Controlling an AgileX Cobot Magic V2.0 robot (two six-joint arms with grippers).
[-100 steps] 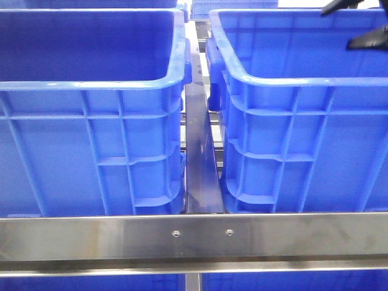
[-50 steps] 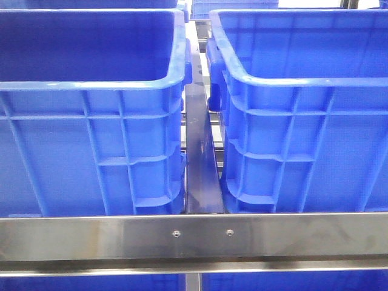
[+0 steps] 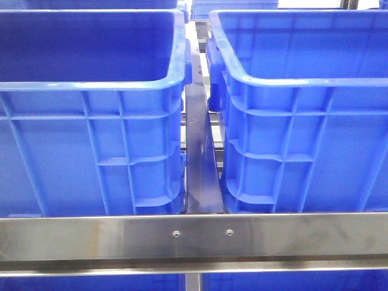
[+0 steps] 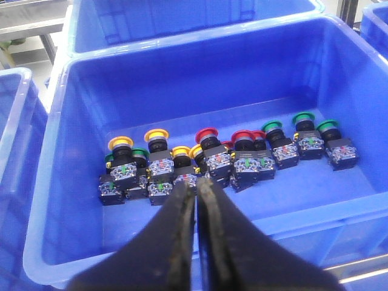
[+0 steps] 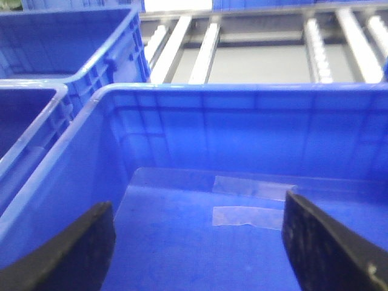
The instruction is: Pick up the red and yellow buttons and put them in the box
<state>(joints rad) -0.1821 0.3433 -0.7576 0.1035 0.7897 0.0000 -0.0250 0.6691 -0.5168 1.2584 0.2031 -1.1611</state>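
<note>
Yellow buttons (image 4: 120, 143) and red buttons (image 4: 207, 133), mushroom-capped on black switch bodies, clustered on their sides on crate floor (image 4: 242, 200)

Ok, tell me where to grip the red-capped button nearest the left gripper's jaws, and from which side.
Take the red-capped button by its black body just under the mushroom cap, coming from above. It lies in a tight row inside the blue crate, with a yellow button against one side, so side access looks blocked. The left gripper has its jaws shut; they likely need opening first.

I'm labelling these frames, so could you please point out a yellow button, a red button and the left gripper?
yellow button (image 4: 120, 143): left wrist view, on its yellow cap.
red button (image 4: 207, 133): left wrist view, on its red cap.
left gripper (image 4: 197, 189): left wrist view, between the closed fingertips.
</note>
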